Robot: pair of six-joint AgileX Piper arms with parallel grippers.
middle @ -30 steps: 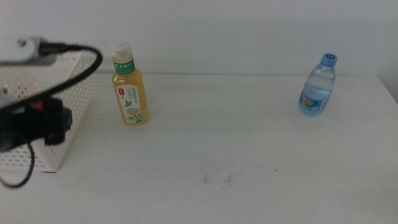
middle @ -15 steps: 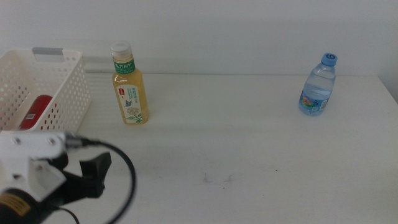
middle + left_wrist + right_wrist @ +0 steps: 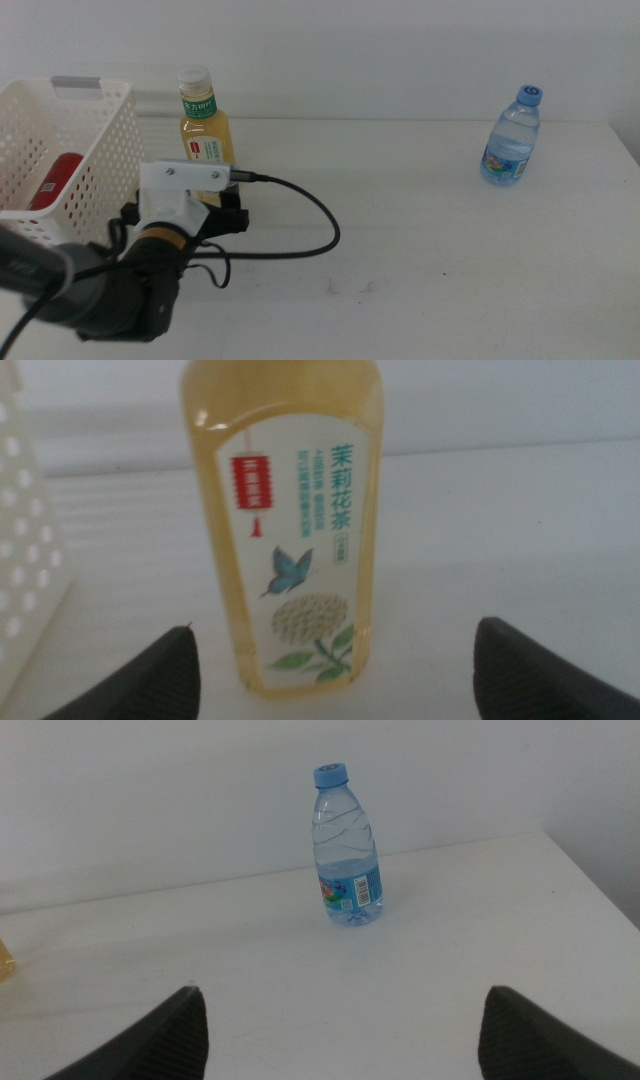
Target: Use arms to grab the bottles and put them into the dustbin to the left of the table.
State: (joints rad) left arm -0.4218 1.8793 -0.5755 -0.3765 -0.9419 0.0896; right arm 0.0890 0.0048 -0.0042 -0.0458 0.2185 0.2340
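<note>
The yellow-tea bottle (image 3: 205, 125) with white cap and green label stands upright on the table (image 3: 400, 220), just right of the dustbin (image 3: 100, 150). My left arm's white wrist housing (image 3: 180, 185) sits right in front of it. In the left wrist view my left gripper (image 3: 335, 625) is open and empty, with the tea bottle (image 3: 290, 530) close ahead and centred between the jaws. The red can (image 3: 55, 180) lies inside the dustbin. The blue-capped water bottle (image 3: 512, 137) stands at the far right. My right gripper (image 3: 342, 992) is open, well short of the water bottle (image 3: 348, 850).
The left arm's black cable (image 3: 310, 215) loops over the table to the right of the wrist. A few dark scuff marks (image 3: 350, 288) lie on the table's middle front. The dustbin's perforated wall (image 3: 25, 550) is close beside the tea bottle.
My left arm has swung from over the dustbin down to the table and now faces the tea bottle. The red can shows in the dustbin. The bottles have not moved.
</note>
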